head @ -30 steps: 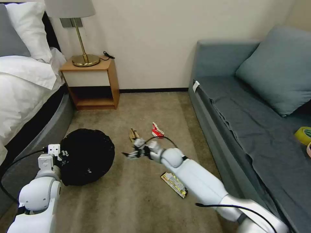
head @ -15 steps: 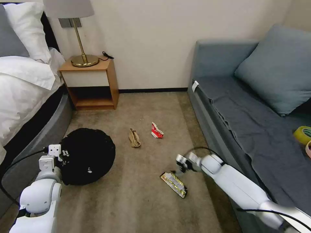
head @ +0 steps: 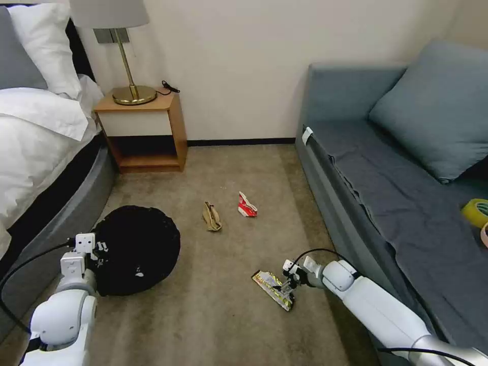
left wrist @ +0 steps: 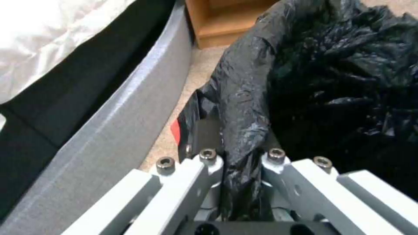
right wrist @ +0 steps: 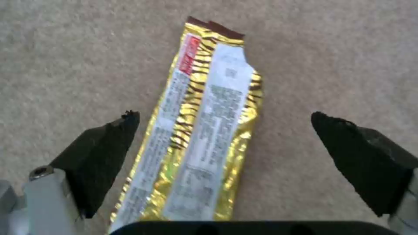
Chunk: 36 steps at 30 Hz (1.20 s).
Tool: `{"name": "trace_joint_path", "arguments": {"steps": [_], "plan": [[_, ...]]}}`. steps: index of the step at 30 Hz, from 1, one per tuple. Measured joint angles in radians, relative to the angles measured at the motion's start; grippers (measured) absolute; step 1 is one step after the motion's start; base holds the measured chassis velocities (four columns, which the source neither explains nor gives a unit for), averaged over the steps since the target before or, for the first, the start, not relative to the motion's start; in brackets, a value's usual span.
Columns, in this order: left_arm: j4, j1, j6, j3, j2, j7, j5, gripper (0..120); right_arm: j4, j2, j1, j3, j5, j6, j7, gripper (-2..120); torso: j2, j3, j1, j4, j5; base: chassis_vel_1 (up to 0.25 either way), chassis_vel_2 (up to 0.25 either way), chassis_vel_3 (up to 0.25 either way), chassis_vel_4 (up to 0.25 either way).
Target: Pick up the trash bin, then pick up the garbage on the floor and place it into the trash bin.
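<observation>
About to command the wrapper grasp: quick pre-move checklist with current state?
1. Right gripper open: ok, fingers spread wide.
2. Snack wrapper between the fingers: ok, it lies flat on the carpet with room either side.
3. Fingers down at the wrapper: cannot tell.
4. Left gripper holding the trash bin: ok, shut on the bag-lined rim.
5. Bin opening free: ok.
6. Other litter apart from the grasp: ok, tan paper scrap and red-white carton scrap lie farther off.
</observation>
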Motion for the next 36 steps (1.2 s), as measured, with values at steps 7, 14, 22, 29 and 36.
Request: {"name": "trace_joint_path", "arguments": {"steps": [7, 14, 22, 29, 36], "plan": [[-0.011, 0.002, 0.002, 0.004, -0.004, 0.000, 0.000, 4, -0.047, 0.040, -0.006, 0.021, -0.027, 0.015, 0.000, 100, 0.000, 0.000, 0.000, 0.0000, 0.0001, 0.000, 0.000, 0.000, 0.000], [-0.014, 0.005, 0.005, 0.007, -0.007, 0.005, 0.002, 4, -0.083, 0.071, -0.012, 0.041, -0.037, 0.020, 0.001, 100, 0.000, 0.000, 0.000, 0.0000, 0.0001, 0.000, 0.000, 0.000, 0.000], [-0.006, 0.003, -0.007, 0.013, -0.012, 0.008, 0.006, 4, -0.103, 0.086, -0.026, 0.046, -0.047, 0.023, 0.005, 100, 0.000, 0.000, 0.000, -0.0001, 0.0002, 0.000, 0.000, 0.000, 0.000], [-0.006, 0.009, -0.016, 0.009, -0.009, 0.008, 0.004, 4, -0.130, 0.092, -0.022, 0.053, -0.061, 0.032, 0.007, 100, 0.000, 0.000, 0.000, -0.0001, 0.0003, 0.000, 0.000, 0.000, 0.000], [-0.004, 0.010, -0.025, 0.007, -0.010, 0.008, 0.003, 4, -0.139, 0.090, -0.016, 0.055, -0.063, 0.034, 0.007, 100, 0.000, 0.000, 0.000, -0.0001, 0.0002, 0.000, 0.000, 0.000, 0.000]]}}
